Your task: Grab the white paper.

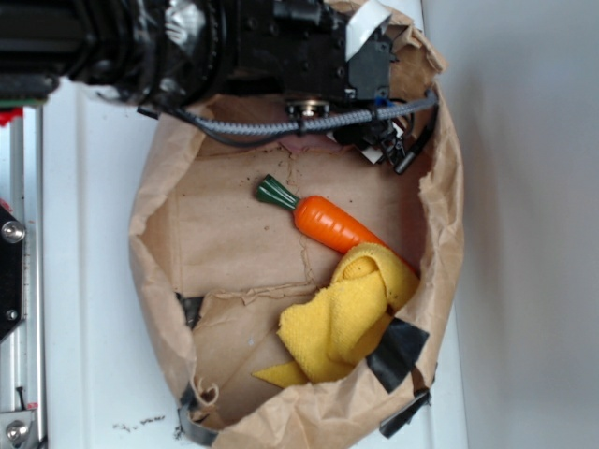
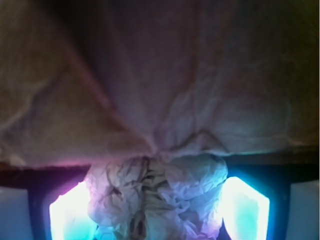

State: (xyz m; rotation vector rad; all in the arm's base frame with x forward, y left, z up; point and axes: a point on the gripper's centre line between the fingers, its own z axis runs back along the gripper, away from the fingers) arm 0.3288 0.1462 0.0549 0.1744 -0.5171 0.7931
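In the wrist view, the white paper (image 2: 157, 197) is seen wedged between the two glowing fingers (image 2: 72, 212), which are pressed against its left and right sides, so the wad is grasped. Behind it, the creased wall of the brown paper bag (image 2: 150, 75) is seen close up. No writing can be read. In the exterior view, the black arm (image 1: 234, 42) is reached from the left over the bag's upper rim, and the wad itself is hidden beneath it. Lower in the bag, an orange toy carrot (image 1: 328, 222) is laid beside a yellow cloth (image 1: 342, 323).
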